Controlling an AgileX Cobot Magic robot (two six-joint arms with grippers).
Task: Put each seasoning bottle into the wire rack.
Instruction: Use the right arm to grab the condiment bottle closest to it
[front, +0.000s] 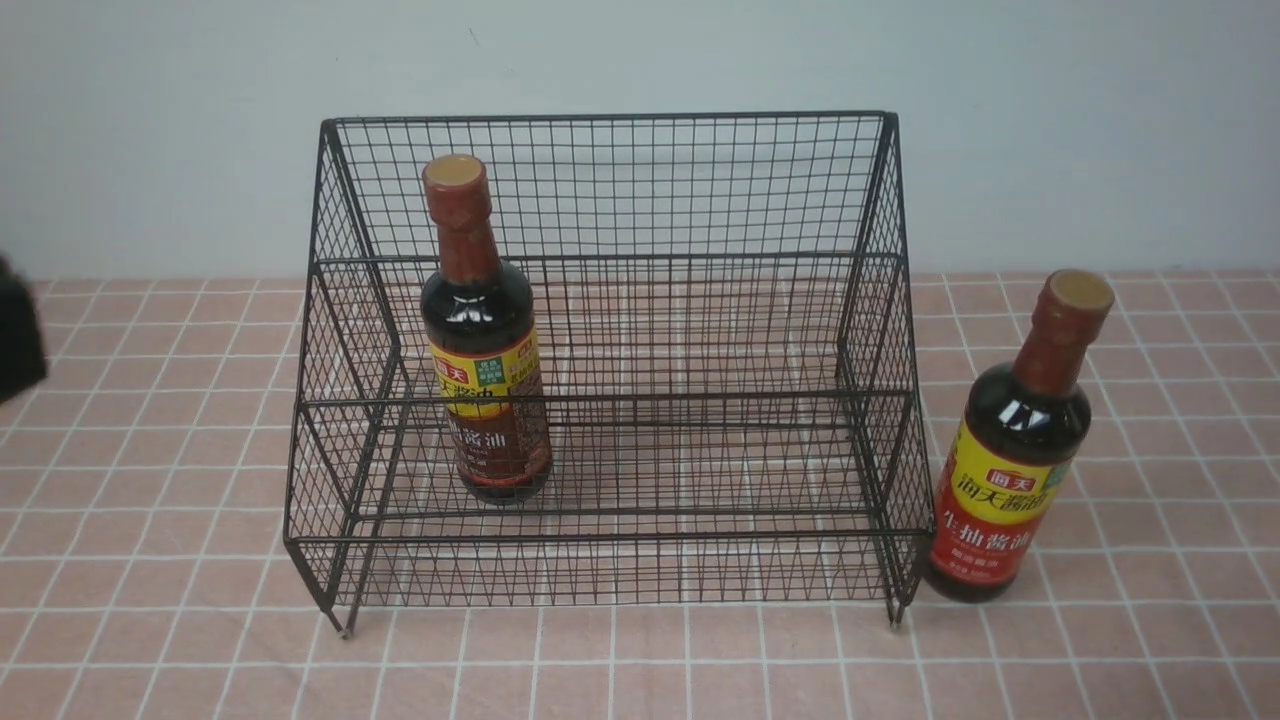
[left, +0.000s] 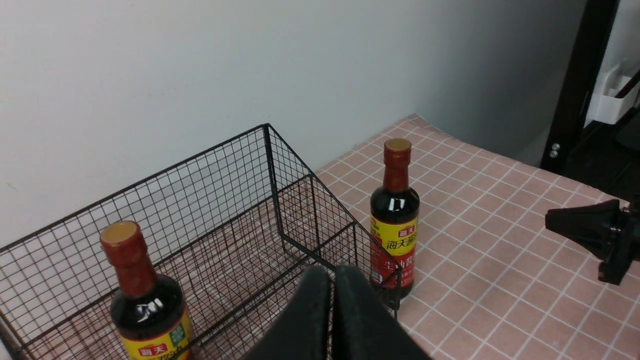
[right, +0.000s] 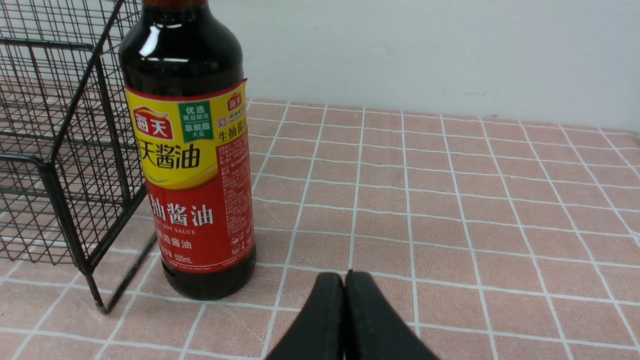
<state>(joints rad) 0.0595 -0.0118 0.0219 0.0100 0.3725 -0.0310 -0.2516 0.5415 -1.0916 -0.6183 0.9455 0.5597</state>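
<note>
The black wire rack (front: 610, 190) stands in the middle of the table. One seasoning bottle (front: 485, 340) stands upright on its lower tier, near the left side, and also shows in the left wrist view (left: 145, 300). The other bottle (front: 1020, 450), with a red and yellow label, stands on the cloth just outside the rack's right side. My left gripper (left: 332, 272) is shut and empty, raised by the rack (left: 225, 200). My right gripper (right: 344, 280) is shut and empty, low over the cloth just short of that outside bottle (right: 192, 165).
A pink checked tablecloth (front: 640, 670) covers the table, with a pale wall (front: 640, 50) close behind the rack. A dark upright post (left: 575, 85) and a white holder (left: 612, 95) stand beyond the table's far right corner.
</note>
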